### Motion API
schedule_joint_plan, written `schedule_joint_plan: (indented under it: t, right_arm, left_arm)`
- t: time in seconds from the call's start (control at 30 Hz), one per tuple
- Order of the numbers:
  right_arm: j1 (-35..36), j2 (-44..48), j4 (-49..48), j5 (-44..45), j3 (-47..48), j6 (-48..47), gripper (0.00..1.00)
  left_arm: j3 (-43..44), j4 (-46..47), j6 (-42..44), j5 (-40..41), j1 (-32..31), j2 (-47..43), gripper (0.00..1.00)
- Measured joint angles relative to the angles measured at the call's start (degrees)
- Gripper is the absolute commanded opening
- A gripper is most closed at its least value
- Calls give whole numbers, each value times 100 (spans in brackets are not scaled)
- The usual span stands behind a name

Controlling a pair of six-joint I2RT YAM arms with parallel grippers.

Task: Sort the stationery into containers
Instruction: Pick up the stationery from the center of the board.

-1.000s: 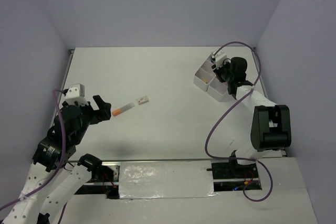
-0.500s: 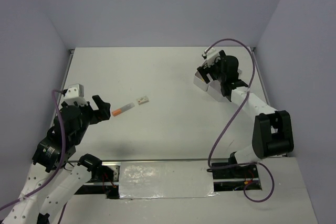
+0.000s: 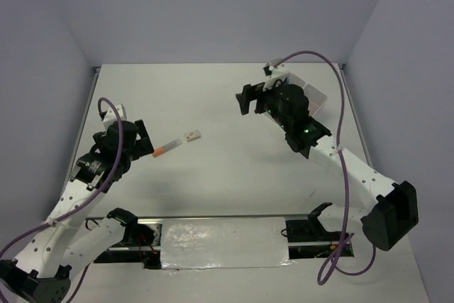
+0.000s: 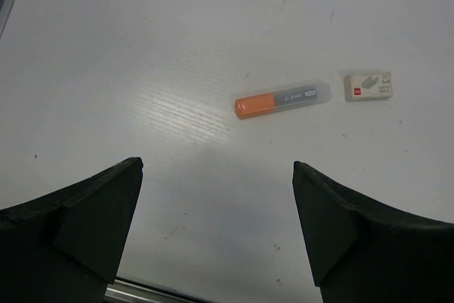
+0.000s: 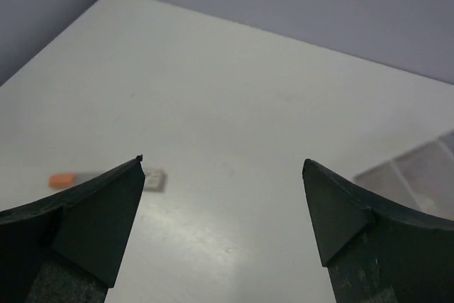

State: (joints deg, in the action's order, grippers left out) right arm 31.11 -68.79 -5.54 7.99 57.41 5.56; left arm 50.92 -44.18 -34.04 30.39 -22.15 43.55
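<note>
The orange marker (image 4: 282, 99) looks light, stiff and slick (may roll): pinch mid-barrel. Both left pincer (image 4: 216, 168) and right pincer (image 5: 223, 162) gape, empty.

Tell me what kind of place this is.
Probably a robot lab test booth: a white table boxed in by plain lavender panels, a left arm and right arm bolted at its near edge, an orange marker and eraser laid out.

- Surface (image 4: 142, 47): smooth white, low sheen, faint ribbed streaks.
- Marker (image 4: 282, 99): glossy plastic, orange end opaque, barrel translucent grey.
- Eraser (image 4: 367, 86): matt white printed sleeve.
- Left end effector (image 4: 216, 167), right end effector (image 5: 221, 162): matt black plastic.
</note>
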Motion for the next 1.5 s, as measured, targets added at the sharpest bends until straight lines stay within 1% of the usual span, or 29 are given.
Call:
schedule_joint_plan:
  t: [0.07,0.13,0.27,0.33,0.4,0.5,0.57,0.63,0.8,0.9,1.2,1.23,1.27,1.5]
  right_arm:
    - [278,-160,33,-566,-2,-155,100]
    - [535,-654,229,-1097,323,-483,100]
    - [894,-2400,776,-2249,1832,-1486,100]
    - [1060,-3121,1259,-2450,2485,-2044,100]
    - [1320,-3998,1847,-2516,3366,-2715,100]
    - [1762,-5001,2452,-2500,4352,-3550,100]
    - [2017,-5512,2793,-2490,4822,-4011,100]
    - [2264,-6002,3150,-2452,5296,-4413,99]
    - [2564,-6859,3805,-2479,6218,-5007,98]
    - [2605,-7193,4074,-2518,6697,-5187,97]
    - [2555,-7744,4601,-2629,7517,-5368,94]
    - [2546,-7818,4675,-2677,7656,-5368,96]
    - [2535,-7875,4723,-2719,7753,-5368,100]
    - [2472,-7982,5149,-2883,7925,-5381,98]
  left_arm:
    - [79,-203,-385,229,24,142,99]
    - [103,-428,-896,527,35,162,99]
    - [157,-1088,-1932,1176,70,37,99]
    - [326,-1502,-2352,1445,92,11,99]
    - [623,-1886,-2710,1744,107,-4,99]
    - [896,-2105,-2953,2090,114,-151,99]
    - [885,-2044,-2828,2175,114,-354,99]
    - [776,-1829,-2498,2151,116,-603,99]
    - [299,-1108,-1576,1652,125,-914,99]
    - [179,-846,-1235,1373,125,-981,99]
    - [118,-415,-796,911,109,-1296,99]
    - [111,-413,-789,890,98,-1355,99]
    - [105,-402,-787,872,90,-1425,99]
    - [103,-361,-785,852,-37,-1655,99]
